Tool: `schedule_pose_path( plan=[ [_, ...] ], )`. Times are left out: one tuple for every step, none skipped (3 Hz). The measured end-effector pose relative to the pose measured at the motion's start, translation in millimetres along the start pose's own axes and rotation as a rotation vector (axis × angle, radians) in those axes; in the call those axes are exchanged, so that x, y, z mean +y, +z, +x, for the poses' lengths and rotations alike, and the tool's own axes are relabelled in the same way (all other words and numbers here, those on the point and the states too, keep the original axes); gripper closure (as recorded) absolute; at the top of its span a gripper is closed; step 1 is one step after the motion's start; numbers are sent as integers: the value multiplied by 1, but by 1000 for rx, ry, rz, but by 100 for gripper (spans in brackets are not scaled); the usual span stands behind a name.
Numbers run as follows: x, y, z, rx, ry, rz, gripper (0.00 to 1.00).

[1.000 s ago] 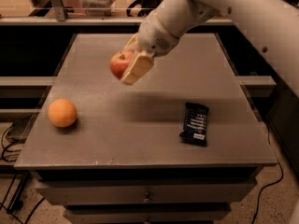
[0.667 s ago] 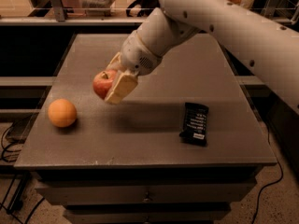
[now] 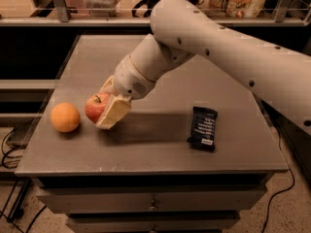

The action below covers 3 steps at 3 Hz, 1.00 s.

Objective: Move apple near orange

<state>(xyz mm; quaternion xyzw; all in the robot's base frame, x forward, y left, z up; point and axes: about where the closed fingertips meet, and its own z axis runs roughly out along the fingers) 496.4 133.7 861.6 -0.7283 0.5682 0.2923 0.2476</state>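
1. The hand (image 3: pixel 103 108) is opening around the apple (image 3: pixel 93 108). One cream pad lies across the fruit's right side, and the other finger shows behind it.
2. A second ago the apple hung high over the middle of the counter (image 3: pixel 160 154), well apart from the orange (image 3: pixel 65 117). A moment later it was lower and further left. Now it sits low, just beside the orange on that fruit's right, with a thin gap between the two.
3. The arm (image 3: pixel 218 47) has swung down and across from the right to bring it there, and its shadow falls on the counter behind the hand.
4. The orange has not shifted from its spot near the left front edge. The dark snack bar (image 3: pixel 202 128) also lies where it did, well off to the right and out of the way.
5. I cannot tell whether the apple already rests on the counter or hangs just above it, since the pad hides its underside.
6. As I judge it, the carrying is all but done, because the apple is already near the orange. What is left is to settle it on the surface and finish letting go.
7. The risk is in the release. A round apple dropped from any height could roll into the orange or away from it, so a gentle release seems wise.
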Motion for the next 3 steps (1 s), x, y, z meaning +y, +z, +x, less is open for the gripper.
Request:
schedule_pose_path(
  plan=[
    [4,2,0,-30,8,0,23],
    [5,3,-1,-28,5,-4,0],
    [5,3,-1,-27,5,-4,0]
  ],
)
